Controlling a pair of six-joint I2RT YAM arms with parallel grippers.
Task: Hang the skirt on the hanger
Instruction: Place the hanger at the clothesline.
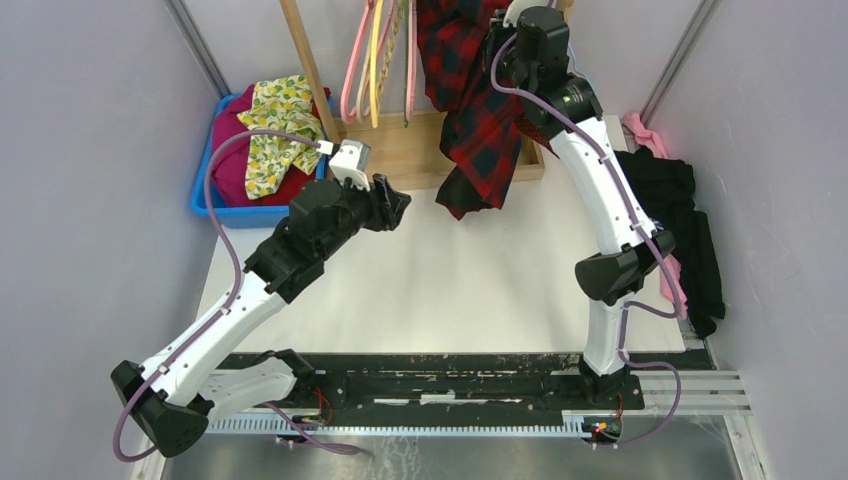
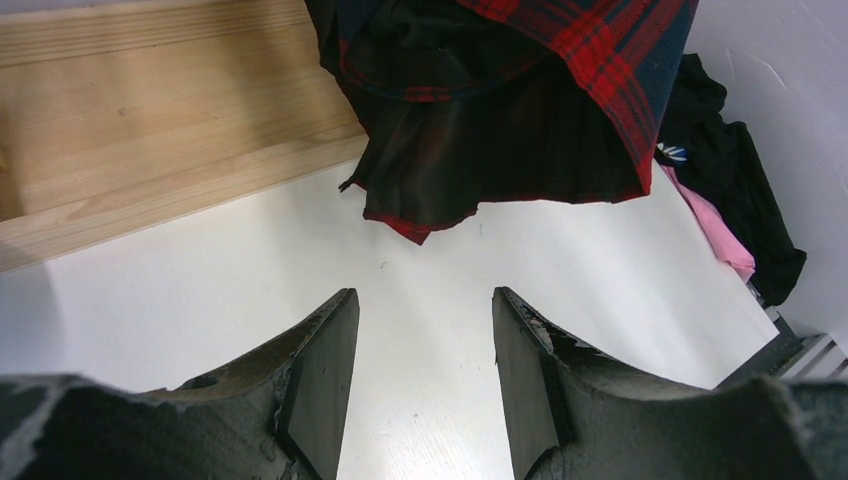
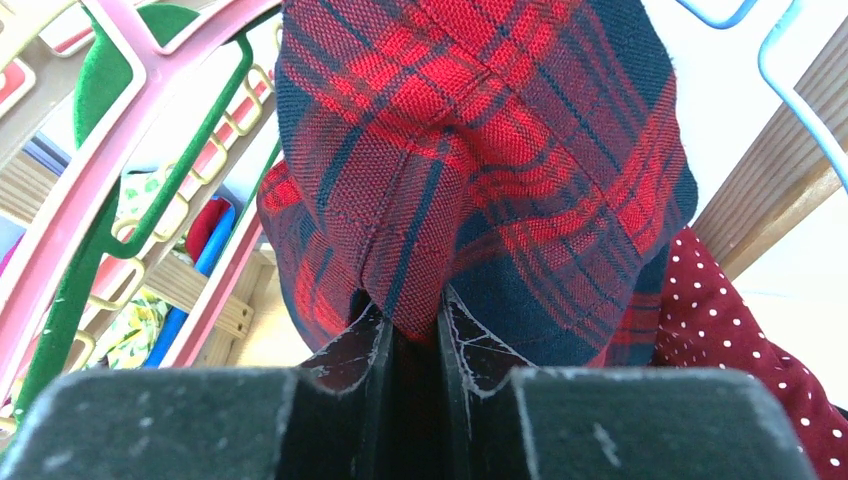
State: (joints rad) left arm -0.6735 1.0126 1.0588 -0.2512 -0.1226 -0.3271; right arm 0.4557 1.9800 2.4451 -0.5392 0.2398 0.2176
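A corner of the dark-red, white-dotted skirt (image 3: 742, 345) shows at the lower right of the right wrist view, behind a red-and-black plaid garment (image 3: 470, 150). Above it runs the thin pale-blue wire hanger (image 3: 764, 68), only partly in frame. My right gripper (image 3: 412, 325) is shut on a fold of the plaid garment (image 1: 480, 120), high up at the rack at the back. My left gripper (image 2: 425, 310) is open with nothing between its fingers. It hovers over the white table left of the hanging plaid (image 2: 520, 150); from above it (image 1: 400, 205) sits mid-table.
A wooden rack base (image 1: 420, 150) stands at the back, with pink hangers (image 1: 355, 60) hanging above it and a green hanger (image 3: 60, 300) beside them. A blue bin (image 1: 215, 205) of cloths is at the back left. Black and pink clothes (image 1: 680, 220) lie at the right edge.
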